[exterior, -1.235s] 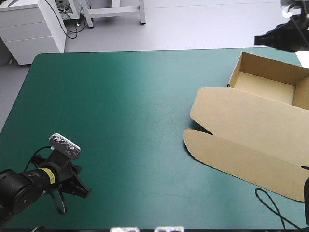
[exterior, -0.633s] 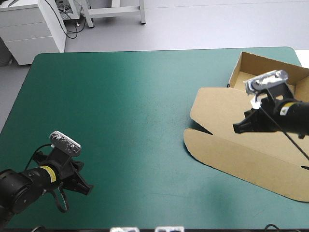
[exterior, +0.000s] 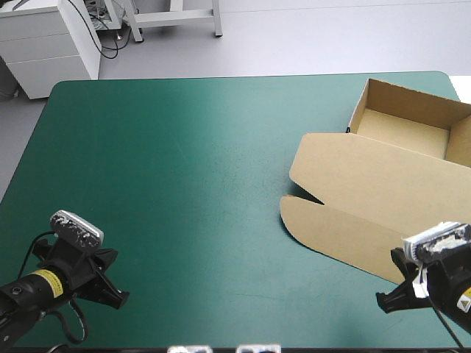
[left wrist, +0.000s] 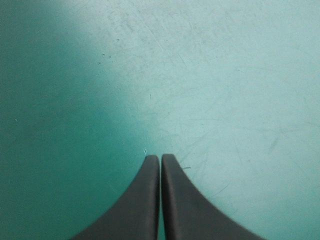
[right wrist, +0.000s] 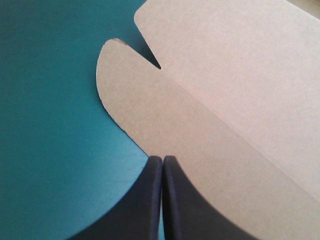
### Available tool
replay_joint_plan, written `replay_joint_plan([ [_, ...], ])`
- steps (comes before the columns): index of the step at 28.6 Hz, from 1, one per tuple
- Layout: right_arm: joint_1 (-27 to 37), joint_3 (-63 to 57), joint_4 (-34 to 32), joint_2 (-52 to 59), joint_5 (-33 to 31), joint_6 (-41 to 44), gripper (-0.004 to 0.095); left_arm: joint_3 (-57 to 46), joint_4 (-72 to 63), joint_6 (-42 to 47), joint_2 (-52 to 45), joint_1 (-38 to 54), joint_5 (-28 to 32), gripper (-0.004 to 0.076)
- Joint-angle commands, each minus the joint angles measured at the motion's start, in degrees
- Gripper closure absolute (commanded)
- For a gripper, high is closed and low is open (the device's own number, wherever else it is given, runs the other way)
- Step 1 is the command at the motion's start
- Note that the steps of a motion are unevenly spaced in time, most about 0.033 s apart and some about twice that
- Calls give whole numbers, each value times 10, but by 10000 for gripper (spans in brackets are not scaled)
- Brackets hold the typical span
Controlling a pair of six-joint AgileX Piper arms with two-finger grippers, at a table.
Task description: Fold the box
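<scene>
The brown box point(exterior: 383, 191) lies at the table's right side as an open tray with raised walls at the far right and its lid flat toward the front. My right gripper point(exterior: 384, 303) is shut and empty at the front right corner, by the lid's front flap edge point(right wrist: 150, 105). In the right wrist view its black fingers point(right wrist: 162, 159) meet in one point over that flap's edge. My left gripper point(exterior: 118, 298) is shut at the front left corner, far from the box. In its own view the left gripper point(left wrist: 160, 158) closes over bare teal-green cover.
A wide stretch of teal-green cover point(exterior: 184, 162) lies between the two arms. White cabinets point(exterior: 44, 44) stand beyond the table's far left corner.
My right gripper came from beyond the far right corner, passed over the box lid, and now sits at the front right corner. My left gripper barely moved near the front left edge.
</scene>
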State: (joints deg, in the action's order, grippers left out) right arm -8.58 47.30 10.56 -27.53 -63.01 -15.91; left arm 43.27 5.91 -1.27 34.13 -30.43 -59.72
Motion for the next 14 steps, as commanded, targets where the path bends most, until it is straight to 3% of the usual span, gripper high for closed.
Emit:
replay_joint_plan([
  [1,1,-36,4,47,38,-1,922,8,-13,5,-24,-1,11,731],
  [14,1,-157,32,178,82,-1,922,-110,-23,3,-111,-1,60,731],
])
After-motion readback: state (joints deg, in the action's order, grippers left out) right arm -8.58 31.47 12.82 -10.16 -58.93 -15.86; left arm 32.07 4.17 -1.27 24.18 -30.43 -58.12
